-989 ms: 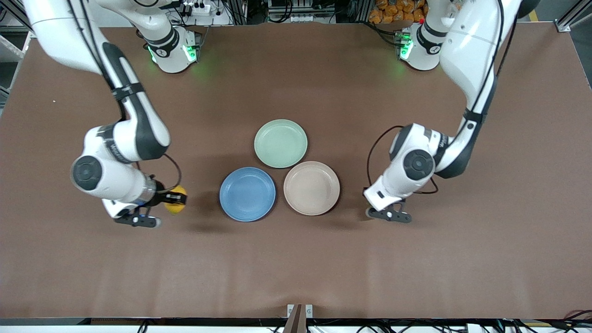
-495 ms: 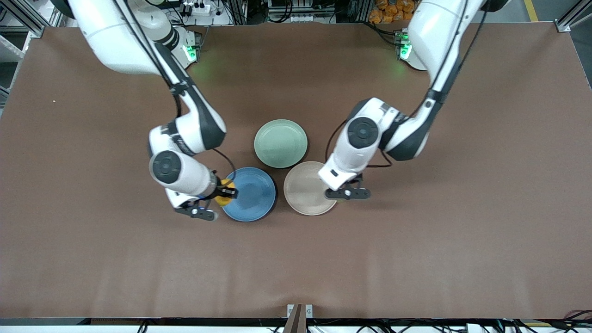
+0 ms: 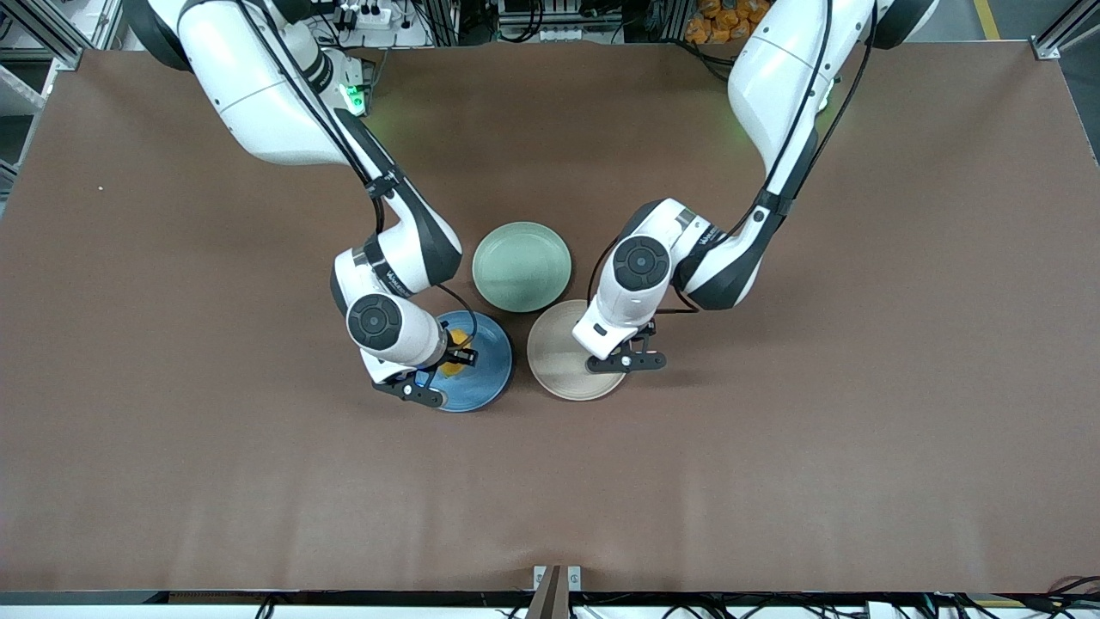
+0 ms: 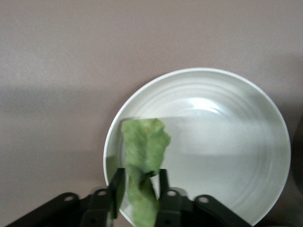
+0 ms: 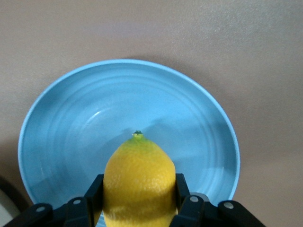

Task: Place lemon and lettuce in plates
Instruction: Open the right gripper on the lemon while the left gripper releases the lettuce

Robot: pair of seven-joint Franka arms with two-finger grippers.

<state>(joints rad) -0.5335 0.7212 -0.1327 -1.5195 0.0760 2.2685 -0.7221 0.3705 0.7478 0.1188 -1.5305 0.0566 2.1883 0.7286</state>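
While both arms reach in from their bases, each carries one food item over a plate.

Table: a brown table holds three round plates grouped at its middle.

Right gripper: the right gripper hangs over the blue plate, its two fingers closed on the lemon.

Lemon: the yellow lemon is held in the air above the blue plate, toward the right arm's edge of it, with its small green tip pointing out from the gripper. In the front view only a sliver of it shows past the wrist.

Left gripper: the left gripper hangs over the beige plate, its fingers opening around the lettuce.

Lettuce: the crinkled green leaf hangs from the gripper over the beige plate, close to the rim on the left arm's side. Whether its free end touches the plate is hard to tell. The front view hides the leaf under the left arm's wrist.

Blue plate: near the front camera, toward the right arm's end of the group.

Beige plate: just beside the blue plate, toward the left arm's end; it looks whitish in the left wrist view.

Pale green plate: the pale green plate sits farther from the front camera, between the two arms, bare.
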